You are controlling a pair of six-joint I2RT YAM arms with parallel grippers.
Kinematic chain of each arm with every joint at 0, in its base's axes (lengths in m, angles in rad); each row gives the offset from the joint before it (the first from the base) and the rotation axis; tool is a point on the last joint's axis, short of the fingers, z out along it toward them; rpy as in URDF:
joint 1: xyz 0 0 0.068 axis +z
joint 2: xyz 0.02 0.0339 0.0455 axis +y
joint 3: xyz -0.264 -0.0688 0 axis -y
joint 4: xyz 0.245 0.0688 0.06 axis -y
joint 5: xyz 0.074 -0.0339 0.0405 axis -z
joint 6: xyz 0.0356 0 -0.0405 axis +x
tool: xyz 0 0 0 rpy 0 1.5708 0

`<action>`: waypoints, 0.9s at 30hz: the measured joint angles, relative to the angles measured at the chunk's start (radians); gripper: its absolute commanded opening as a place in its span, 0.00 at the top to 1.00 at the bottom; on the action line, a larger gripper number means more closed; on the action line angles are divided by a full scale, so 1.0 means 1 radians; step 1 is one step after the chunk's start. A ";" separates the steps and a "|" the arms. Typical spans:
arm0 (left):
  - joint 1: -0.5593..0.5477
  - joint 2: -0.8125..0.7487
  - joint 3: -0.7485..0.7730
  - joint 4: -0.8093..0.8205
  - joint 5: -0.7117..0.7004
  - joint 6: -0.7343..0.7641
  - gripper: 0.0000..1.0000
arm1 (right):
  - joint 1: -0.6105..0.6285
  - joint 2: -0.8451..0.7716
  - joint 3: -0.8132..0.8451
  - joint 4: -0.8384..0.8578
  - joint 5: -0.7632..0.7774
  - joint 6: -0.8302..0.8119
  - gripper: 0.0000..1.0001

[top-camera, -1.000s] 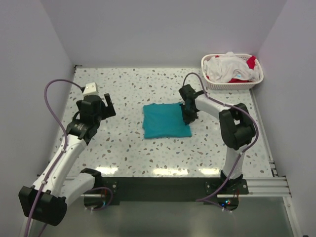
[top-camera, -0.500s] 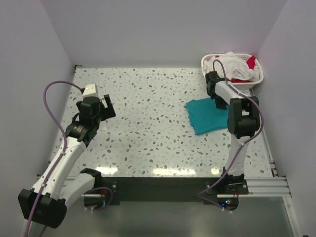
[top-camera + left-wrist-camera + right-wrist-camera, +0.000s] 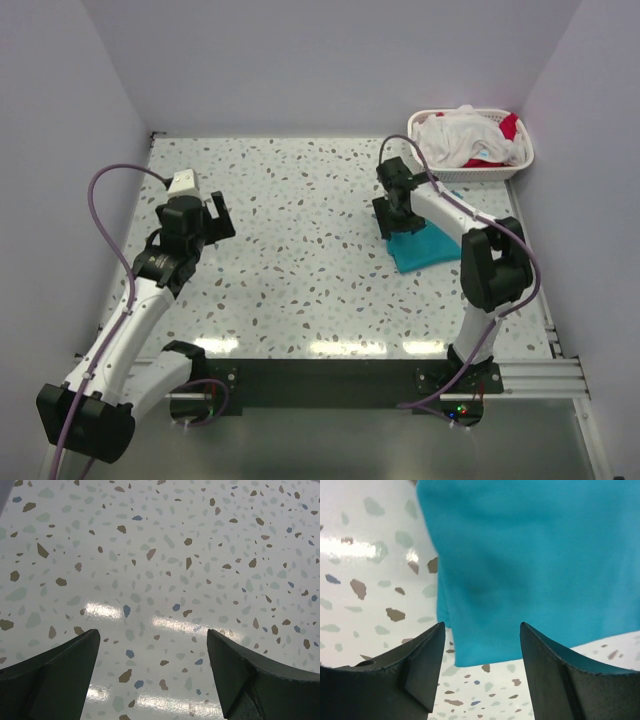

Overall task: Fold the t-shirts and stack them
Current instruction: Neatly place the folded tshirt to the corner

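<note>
While your right pincer (image 3: 481, 628) is hovering spread over the folded teal t-shirt (image 3: 430, 248), seemingly parked right, near the basket (image 3: 470, 176), to start the stack, your left pincer (image 3: 152, 636) is waiting spread.

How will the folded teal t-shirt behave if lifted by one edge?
Probably floppy: the teal t-shirt is folded cloth lying flat, so its layers would likely droop open. Likely light; the glossy table may let it slide.

The teal t-shirt (image 3: 535, 555) was soft matt cloth, the speckled tabletop (image 3: 150, 555) smooth and glossy with glare, and the lattice basket (image 3: 500, 172) white plastic.
</note>
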 measured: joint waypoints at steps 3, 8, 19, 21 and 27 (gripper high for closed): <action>0.000 0.000 0.000 0.000 0.002 0.000 0.07 | 0.009 0.006 -0.069 0.017 -0.055 0.003 0.40; 0.000 0.000 0.000 0.001 0.007 0.000 0.07 | -0.004 0.024 -0.133 0.037 -0.111 0.002 0.43; 0.000 0.003 0.000 0.005 0.011 0.000 0.07 | 0.001 0.026 -0.136 0.089 -0.154 0.003 0.46; 0.000 0.004 0.000 0.007 0.014 0.000 0.07 | 0.002 0.026 -0.136 0.092 -0.154 0.002 0.48; 0.000 0.006 0.000 0.007 0.015 0.000 0.07 | 0.006 0.043 -0.136 0.109 -0.143 0.001 0.67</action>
